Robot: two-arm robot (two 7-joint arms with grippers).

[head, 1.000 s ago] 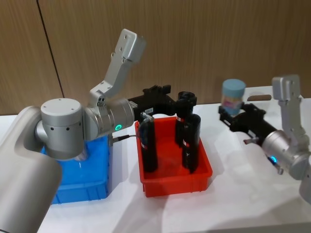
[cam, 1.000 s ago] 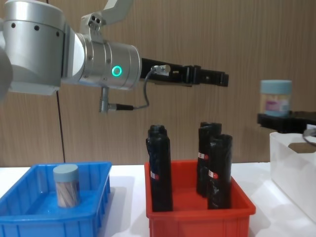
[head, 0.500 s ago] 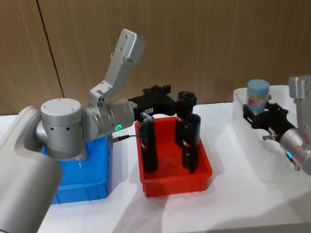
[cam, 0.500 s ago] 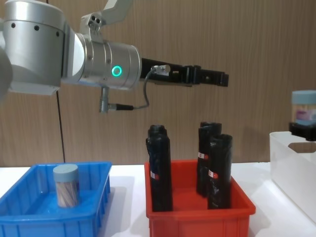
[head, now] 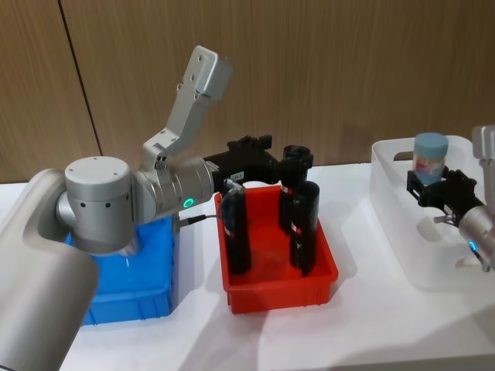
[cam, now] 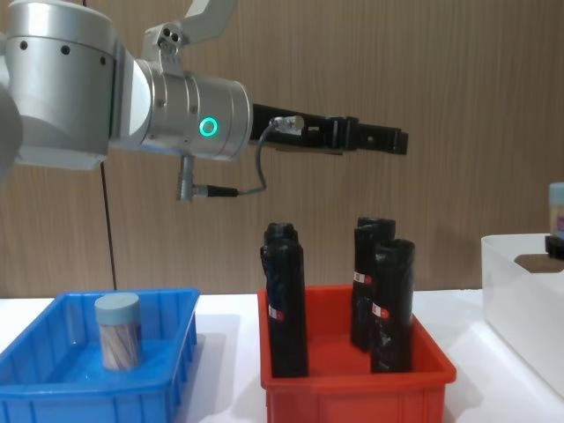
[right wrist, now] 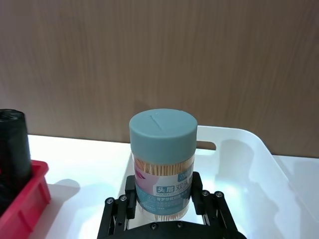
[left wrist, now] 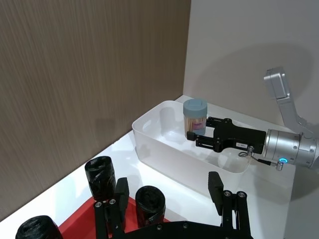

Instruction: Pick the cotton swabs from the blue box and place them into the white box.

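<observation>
Your right gripper (head: 433, 188) is clamping a jar of cotton swabs (head: 430, 154) upright by its lower half, over the inside of the white box (head: 393, 224), a translucent bin with rounded corners. Through the right wrist view you are seeing thin sticks and a printed label behind the clear wall, under a smooth blue-grey lid. The chest view is giving you a second jar (cam: 117, 330) standing in the glossy blue box (cam: 53, 388). Your left gripper (cam: 392, 141), fingers spread wide and empty, is hovering above black wrapped rolls (cam: 286, 300) in the red bin (cam: 352, 392).

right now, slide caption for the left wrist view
Right tool holds a cotton swab jar upright over the white box, beyond the black rolls.
</observation>
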